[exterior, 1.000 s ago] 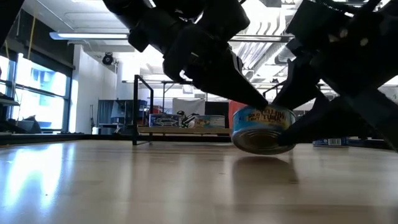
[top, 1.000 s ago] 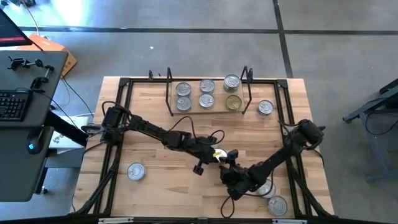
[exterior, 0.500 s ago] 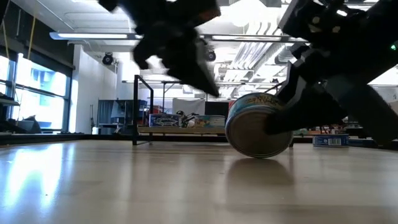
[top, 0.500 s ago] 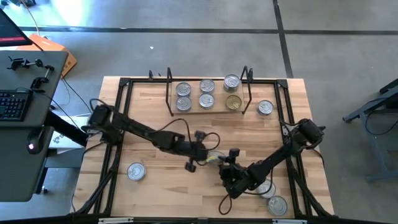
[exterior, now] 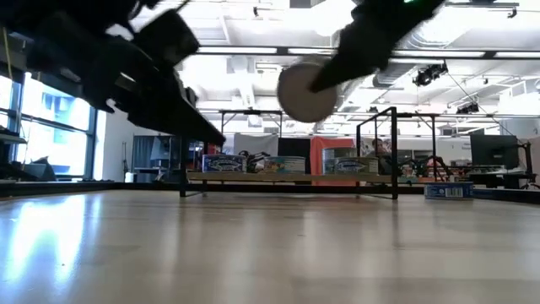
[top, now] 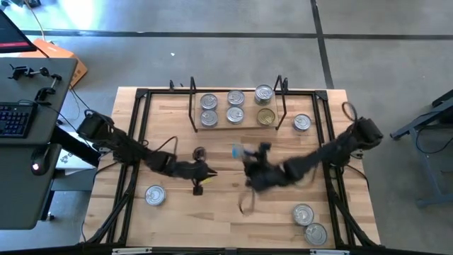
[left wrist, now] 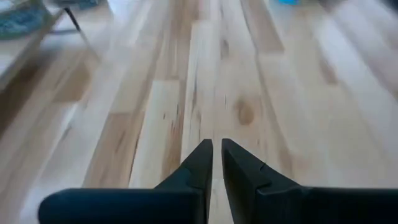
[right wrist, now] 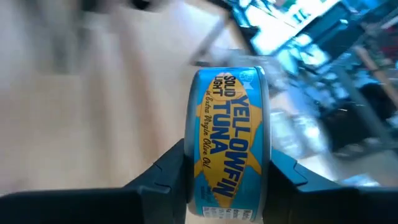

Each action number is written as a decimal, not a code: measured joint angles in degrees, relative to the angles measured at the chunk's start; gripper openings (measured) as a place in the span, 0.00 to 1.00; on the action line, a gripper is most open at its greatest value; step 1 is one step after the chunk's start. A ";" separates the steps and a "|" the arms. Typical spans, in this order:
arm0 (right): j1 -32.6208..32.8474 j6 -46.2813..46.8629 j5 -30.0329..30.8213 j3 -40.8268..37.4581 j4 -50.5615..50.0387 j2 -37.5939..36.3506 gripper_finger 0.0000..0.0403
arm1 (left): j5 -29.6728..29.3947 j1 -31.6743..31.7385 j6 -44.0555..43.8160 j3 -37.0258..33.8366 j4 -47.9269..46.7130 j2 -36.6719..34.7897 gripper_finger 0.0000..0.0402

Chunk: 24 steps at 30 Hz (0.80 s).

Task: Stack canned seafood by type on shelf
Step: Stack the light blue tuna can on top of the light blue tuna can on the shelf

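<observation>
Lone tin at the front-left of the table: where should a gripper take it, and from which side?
The lone tin lies flat, lid up, apart from other tins. Probably best gripped across its round side wall, coming straight down from above, fingers either side of the rim.

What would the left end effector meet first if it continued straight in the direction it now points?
Probably the tabletop: ahead of the shut left end effector the left wrist view shows only bare light-wood tabletop; depth is unclear.

Left gripper [left wrist: 212,155] fingers nearly closed, right gripper [right wrist: 227,171] fingers clamped, raised
</observation>
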 joint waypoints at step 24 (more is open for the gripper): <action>-43.28 -57.85 -22.55 8.57 16.42 13.56 0.30 | -11.25 -5.10 -11.37 -6.03 -2.52 -0.49 0.06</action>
